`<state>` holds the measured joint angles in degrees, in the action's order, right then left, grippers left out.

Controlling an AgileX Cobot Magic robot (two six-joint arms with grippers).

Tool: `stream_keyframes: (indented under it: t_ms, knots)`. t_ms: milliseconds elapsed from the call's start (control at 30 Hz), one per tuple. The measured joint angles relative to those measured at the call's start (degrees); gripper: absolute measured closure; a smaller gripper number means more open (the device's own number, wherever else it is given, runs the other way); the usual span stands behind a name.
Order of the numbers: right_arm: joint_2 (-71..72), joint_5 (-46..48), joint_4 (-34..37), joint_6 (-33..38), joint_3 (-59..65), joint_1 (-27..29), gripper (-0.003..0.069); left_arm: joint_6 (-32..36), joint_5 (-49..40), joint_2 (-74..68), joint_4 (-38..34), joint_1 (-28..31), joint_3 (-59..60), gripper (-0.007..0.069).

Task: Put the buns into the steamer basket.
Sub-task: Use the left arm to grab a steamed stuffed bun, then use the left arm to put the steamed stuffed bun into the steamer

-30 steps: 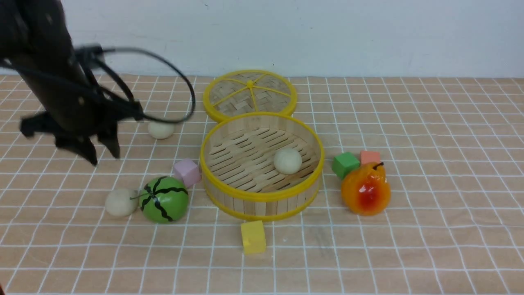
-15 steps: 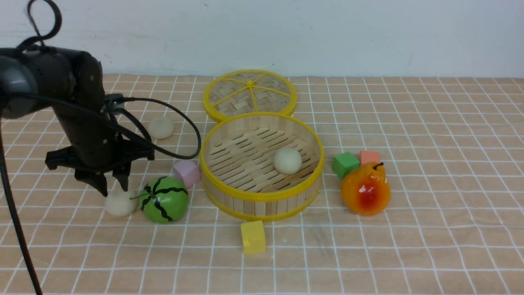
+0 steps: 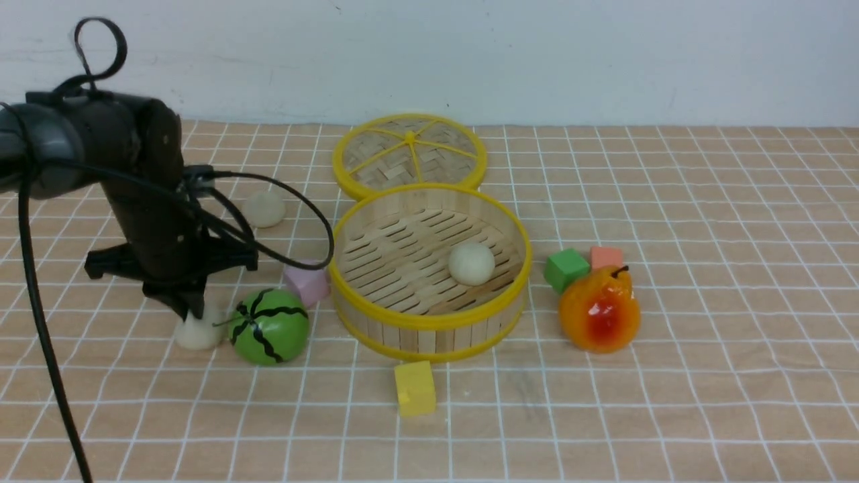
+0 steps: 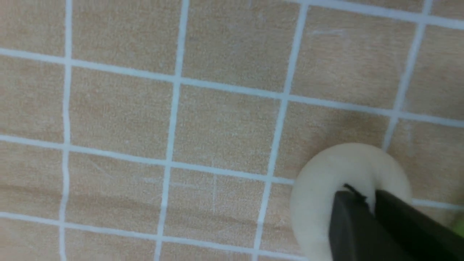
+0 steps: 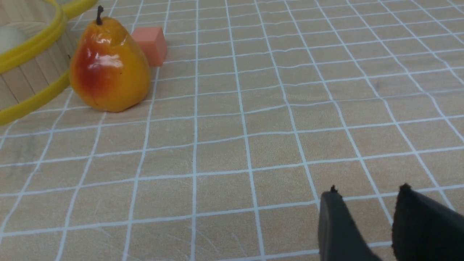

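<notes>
Three cream-white buns show in the front view. One bun [image 3: 471, 263] lies inside the round bamboo steamer basket [image 3: 429, 323]. A second bun [image 3: 264, 208] rests on the cloth behind and left of the basket. The third bun [image 3: 199, 334] sits beside the green watermelon toy [image 3: 268, 327], and my left gripper [image 3: 190, 310] is down on its top. The left wrist view has that gripper [image 4: 366, 194] shut on this bun [image 4: 322, 181], its fingers pinching the soft dough. My right gripper [image 5: 368, 188] stands open over bare cloth, holding nothing.
The flat woven lid [image 3: 409, 154] lies behind the basket. A pink cube [image 3: 306, 282] sits between watermelon and basket, a yellow cube [image 3: 415, 388] in front. Right of the basket are a green cube [image 3: 566, 268], an orange cube [image 3: 607, 257] and a pear [image 3: 599, 308].
My left arm swung down from the upper left onto the bun beside the watermelon. Its jaws went from open to shut on that bun.
</notes>
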<state>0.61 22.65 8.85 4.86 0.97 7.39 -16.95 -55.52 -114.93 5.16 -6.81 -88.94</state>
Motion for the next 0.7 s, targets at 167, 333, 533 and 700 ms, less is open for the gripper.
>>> stream_keyframes:
  t_ms: [167,333,533,700]
  knots:
    - [0.00,0.00,0.00,0.00,0.00,0.00,0.0418,0.95,-8.24,0.19,-2.33,-0.22,-14.06,0.0636]
    - [0.00,0.00,0.00,0.00,0.00,0.00,0.0418,5.56,-10.43,1.56,-11.89,-4.72,-25.21,0.0636]
    - [0.00,0.00,0.00,0.00,0.00,0.00,0.0418,5.77,-8.44,-1.08,-14.83,-13.40,-25.93,0.0629]
    - [0.00,0.00,0.00,0.00,0.00,0.00,0.0418,1.84,-5.96,-6.86,-9.08,-18.72,-25.93,0.0599]
